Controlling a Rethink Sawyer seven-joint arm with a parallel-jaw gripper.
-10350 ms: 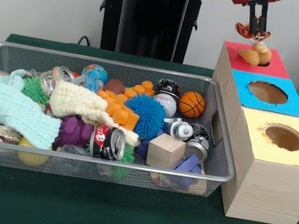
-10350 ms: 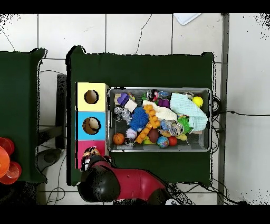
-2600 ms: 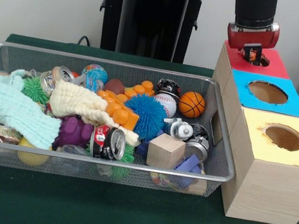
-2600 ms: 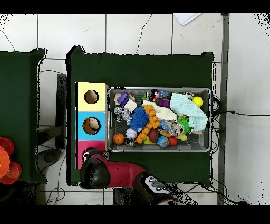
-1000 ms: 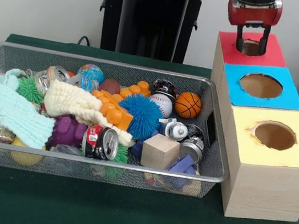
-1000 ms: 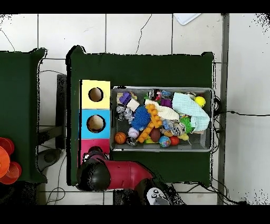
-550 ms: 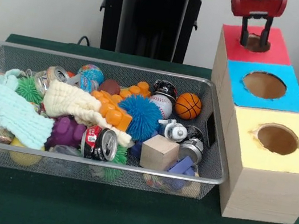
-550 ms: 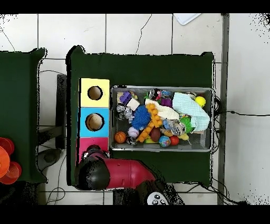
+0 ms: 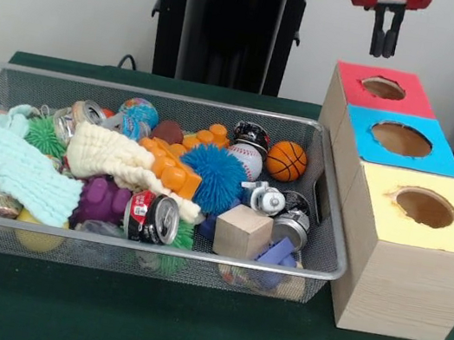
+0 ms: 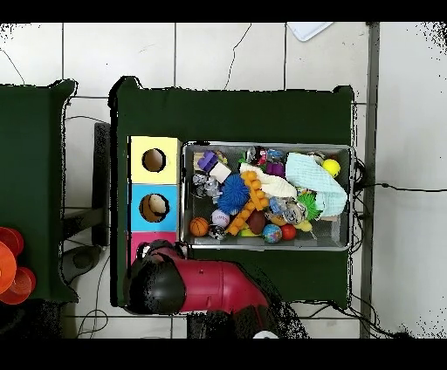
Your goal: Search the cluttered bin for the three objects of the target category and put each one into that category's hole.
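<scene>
Claw [image 9: 383, 41] hanging empty at upper right, fingers close together, above red-topped box hole [image 9: 383, 87] | blue-topped box hole [image 10: 155, 207] showing something pale inside | wire mesh bin [image 9: 321, 266] at centre left sitting full | remaining targets: cannot tell

The end effector [image 9: 382, 46] hangs raised, fingers close together, empty.
</scene>
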